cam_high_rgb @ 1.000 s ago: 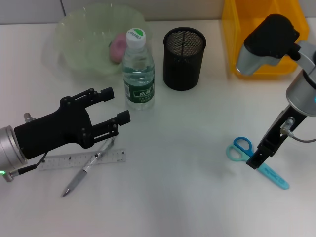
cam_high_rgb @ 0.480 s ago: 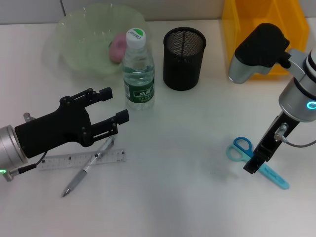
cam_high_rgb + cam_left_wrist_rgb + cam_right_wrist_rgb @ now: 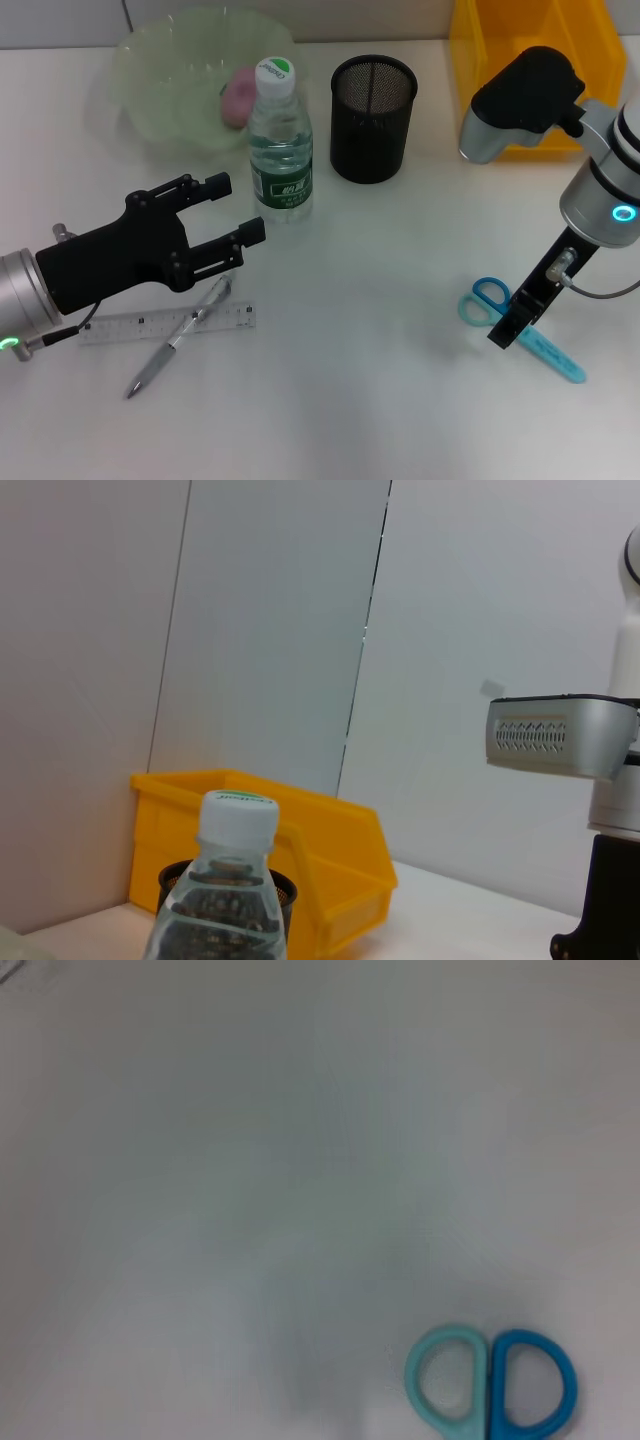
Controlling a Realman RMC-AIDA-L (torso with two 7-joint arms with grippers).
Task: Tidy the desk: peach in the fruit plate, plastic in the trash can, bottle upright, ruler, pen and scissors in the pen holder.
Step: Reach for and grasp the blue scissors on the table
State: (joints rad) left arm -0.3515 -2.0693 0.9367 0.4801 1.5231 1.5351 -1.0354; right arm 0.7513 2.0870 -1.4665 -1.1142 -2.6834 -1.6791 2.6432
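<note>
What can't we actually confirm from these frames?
- Right claw, head view: its own body covers the fingertips, so open or shut, and contact with the scissors, cannot be told.
- Scissors blades, right wrist view: cut off by the picture edge; only the handle loops show.
- Peach, head view: partly hidden behind the bottle cap.
- Pen holder, left wrist view: mostly behind the bottle.
- Left claw, open, is absent from its own wrist view.

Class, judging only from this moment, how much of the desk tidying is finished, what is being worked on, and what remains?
Done: peach in the plate; bottle upright. Plastic is visible. In hand: the right pincer is at the scissors on the desk. Left: scissors, ruler and pen into the empty pen holder. The open left pincer hangs above the ruler.
</note>
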